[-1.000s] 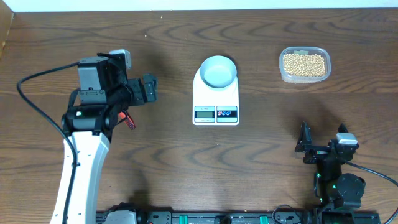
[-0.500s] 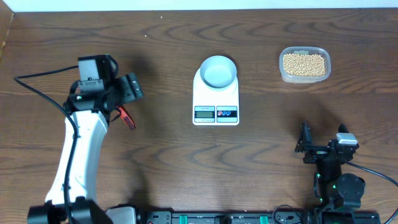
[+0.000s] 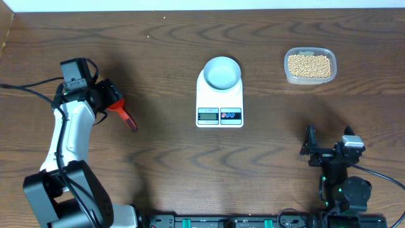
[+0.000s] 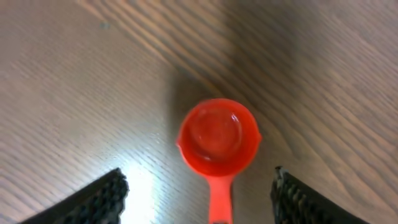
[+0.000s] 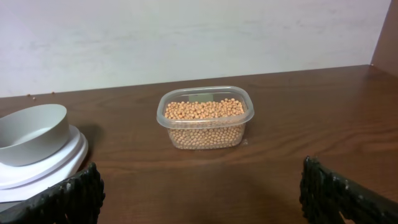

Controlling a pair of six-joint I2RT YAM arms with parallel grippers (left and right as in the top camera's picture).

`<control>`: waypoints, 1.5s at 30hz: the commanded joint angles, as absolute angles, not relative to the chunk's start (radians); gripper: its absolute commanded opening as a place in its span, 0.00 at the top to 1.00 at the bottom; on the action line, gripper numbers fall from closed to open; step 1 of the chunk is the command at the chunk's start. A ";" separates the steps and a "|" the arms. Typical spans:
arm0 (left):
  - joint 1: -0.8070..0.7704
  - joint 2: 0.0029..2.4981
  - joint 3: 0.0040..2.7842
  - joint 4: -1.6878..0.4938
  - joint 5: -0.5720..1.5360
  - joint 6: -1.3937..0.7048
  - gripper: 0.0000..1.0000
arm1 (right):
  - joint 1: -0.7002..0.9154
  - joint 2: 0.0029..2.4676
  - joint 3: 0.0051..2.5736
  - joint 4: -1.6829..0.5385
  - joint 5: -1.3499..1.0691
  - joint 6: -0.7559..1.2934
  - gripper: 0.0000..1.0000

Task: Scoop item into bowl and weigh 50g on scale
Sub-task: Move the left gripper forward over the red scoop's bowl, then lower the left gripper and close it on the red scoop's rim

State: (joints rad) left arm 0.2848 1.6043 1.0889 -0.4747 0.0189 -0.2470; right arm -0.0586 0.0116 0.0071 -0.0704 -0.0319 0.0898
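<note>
A red measuring scoop [image 3: 125,118] lies on the table at the left. In the left wrist view its empty cup [image 4: 217,137] faces up and its handle runs toward the camera between my fingers. My left gripper [image 3: 105,95] [image 4: 199,200] is open and hangs over the scoop's handle without gripping it. The pale blue-white bowl [image 3: 222,71] stands empty on the white scale [image 3: 219,104]. The tan-yellow beans [image 3: 309,65] fill a clear tub at the back right. My right gripper [image 3: 328,149] [image 5: 202,196] is open and empty at the front right, facing the beans [image 5: 205,121].
The clear tub's rim [image 5: 163,118] stands to the right of the bowl [image 5: 31,134] and the scale [image 5: 53,165]. A pale wall runs along the far table edge. The left arm's black cable loops over the table's left side.
My left arm has swung to the left and turned its gripper down over the red scoop, which now lies partly uncovered. The right arm, scale, bowl and tub have not moved.
</note>
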 commanded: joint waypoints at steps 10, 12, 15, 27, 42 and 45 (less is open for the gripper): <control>0.309 1.746 1.105 -0.379 0.002 -0.252 0.37 | -0.051 0.007 0.006 -0.075 -0.028 0.080 0.01; 0.309 1.765 1.105 -0.372 0.002 -0.248 0.42 | -0.051 0.007 0.006 -0.075 -0.028 0.080 0.01; 0.309 1.787 1.105 -0.363 0.002 -0.245 0.46 | -0.051 0.007 0.006 -0.075 -0.028 0.080 0.01; 0.309 1.858 1.105 -0.316 0.002 -0.233 0.56 | -0.051 0.007 0.006 -0.075 -0.028 0.080 0.01; 0.310 1.893 1.105 -0.245 0.002 -0.224 0.81 | -0.051 0.007 0.006 -0.075 -0.028 0.080 0.01; 0.309 1.893 1.106 -0.214 0.002 -0.244 0.92 | -0.051 0.007 0.006 -0.075 -0.028 0.080 0.01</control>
